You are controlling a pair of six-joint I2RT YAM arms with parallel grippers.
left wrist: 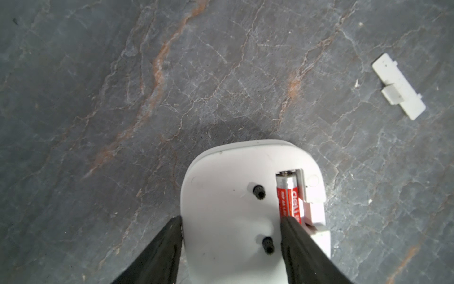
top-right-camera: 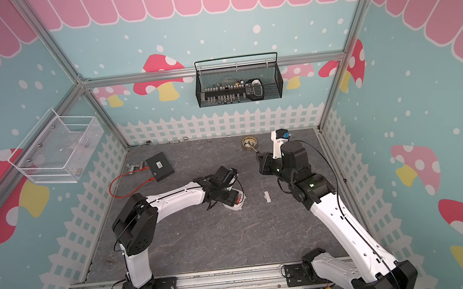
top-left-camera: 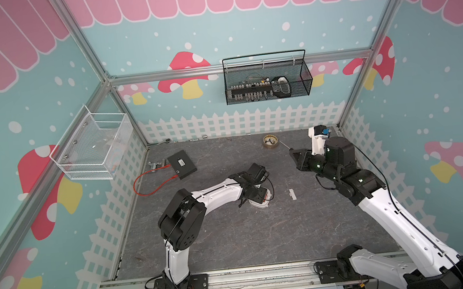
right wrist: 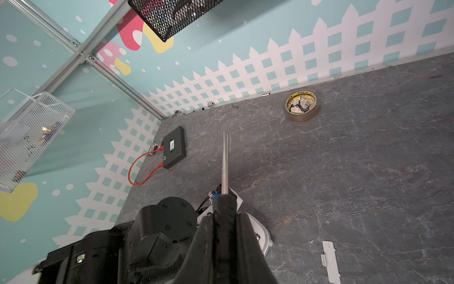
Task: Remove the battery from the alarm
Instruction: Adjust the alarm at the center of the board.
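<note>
Soft, even light fills my cell; shadows are faint. Both top views bow the frame rails (top-left-camera: 145,77) at the edges. My left wrist view washes out the alarm (left wrist: 228,209) and blurs my fingers (left wrist: 159,258).

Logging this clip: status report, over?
Left gripper open over alarm, one finger at battery. Battery seated in alarm, cover off. Right gripper shut on screwdriver, clear.
</note>
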